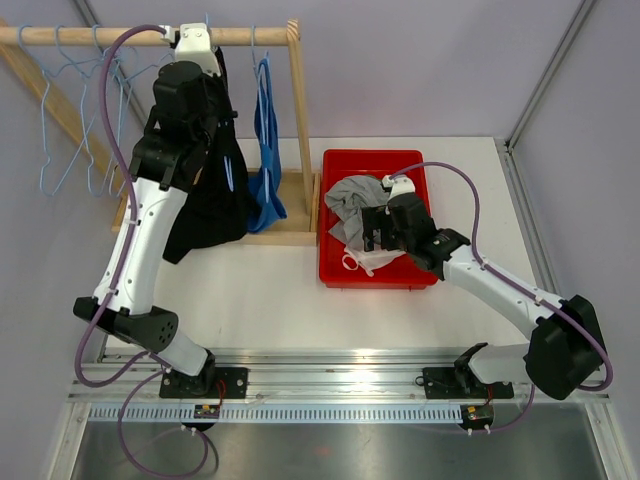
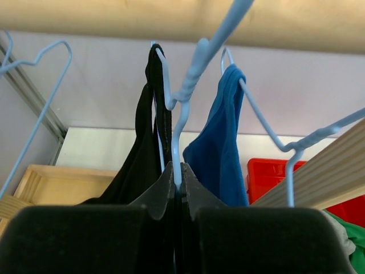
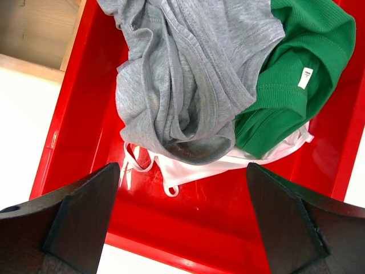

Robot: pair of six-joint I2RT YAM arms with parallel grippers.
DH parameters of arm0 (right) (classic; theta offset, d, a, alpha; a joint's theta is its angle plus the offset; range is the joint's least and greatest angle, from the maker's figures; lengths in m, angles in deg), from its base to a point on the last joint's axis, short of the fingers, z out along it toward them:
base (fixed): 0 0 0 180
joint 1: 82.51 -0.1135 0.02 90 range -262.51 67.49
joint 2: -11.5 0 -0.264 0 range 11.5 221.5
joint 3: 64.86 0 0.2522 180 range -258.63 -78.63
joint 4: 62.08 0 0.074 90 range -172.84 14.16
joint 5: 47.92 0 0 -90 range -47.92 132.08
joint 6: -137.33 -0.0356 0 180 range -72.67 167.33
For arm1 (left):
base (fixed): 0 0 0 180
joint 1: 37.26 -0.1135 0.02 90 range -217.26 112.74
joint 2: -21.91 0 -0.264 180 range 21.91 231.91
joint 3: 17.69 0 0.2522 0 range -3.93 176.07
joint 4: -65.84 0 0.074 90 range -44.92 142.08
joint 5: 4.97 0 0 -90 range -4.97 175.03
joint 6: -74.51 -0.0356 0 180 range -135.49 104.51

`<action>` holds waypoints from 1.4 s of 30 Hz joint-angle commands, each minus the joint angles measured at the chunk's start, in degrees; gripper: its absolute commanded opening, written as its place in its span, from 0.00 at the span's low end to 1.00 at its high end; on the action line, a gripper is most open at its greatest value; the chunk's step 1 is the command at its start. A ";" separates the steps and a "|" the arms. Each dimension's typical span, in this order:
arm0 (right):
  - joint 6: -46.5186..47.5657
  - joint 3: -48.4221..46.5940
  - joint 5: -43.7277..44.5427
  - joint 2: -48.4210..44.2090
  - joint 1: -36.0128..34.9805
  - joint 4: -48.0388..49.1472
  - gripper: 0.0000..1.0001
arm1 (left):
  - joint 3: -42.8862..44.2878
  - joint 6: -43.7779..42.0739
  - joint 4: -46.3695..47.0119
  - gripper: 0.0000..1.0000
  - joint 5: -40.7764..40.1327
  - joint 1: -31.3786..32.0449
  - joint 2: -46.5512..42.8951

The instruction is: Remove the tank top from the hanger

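Upper left of the overhead view, the black tank top (image 1: 215, 200) hangs on its light-blue wire hanger (image 2: 188, 74). Over the red bin (image 1: 335, 270) my right gripper (image 3: 182, 171) hovers, jaws wide and empty. My left gripper (image 2: 178, 171) has jaws pinched on the hanger wire, I judge to lift it off the rail.

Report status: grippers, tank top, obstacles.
Left gripper shut on hanger. Right gripper open over red bin. Black tank top on hanger; blue tank top close beside.
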 commanded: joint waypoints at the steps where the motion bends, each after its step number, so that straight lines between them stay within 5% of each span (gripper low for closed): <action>1: -0.52 -0.76 -0.12 0.30 -0.50 1.55 0.99 | 6.03 -2.44 5.43 0.00 2.45 0.03 -3.36; 9: -0.43 -1.02 -0.38 0.74 -0.59 1.38 0.99 | 4.46 -2.35 4.99 0.00 2.99 0.03 -5.82; 28: -0.34 -0.32 -0.56 -0.67 -0.59 1.82 0.99 | -39.21 0.02 12.37 0.00 6.41 1.43 -37.53; 42: 0.01 -0.23 0.06 0.47 -0.59 2.52 0.99 | -63.66 5.20 4.21 0.00 11.32 5.30 -57.94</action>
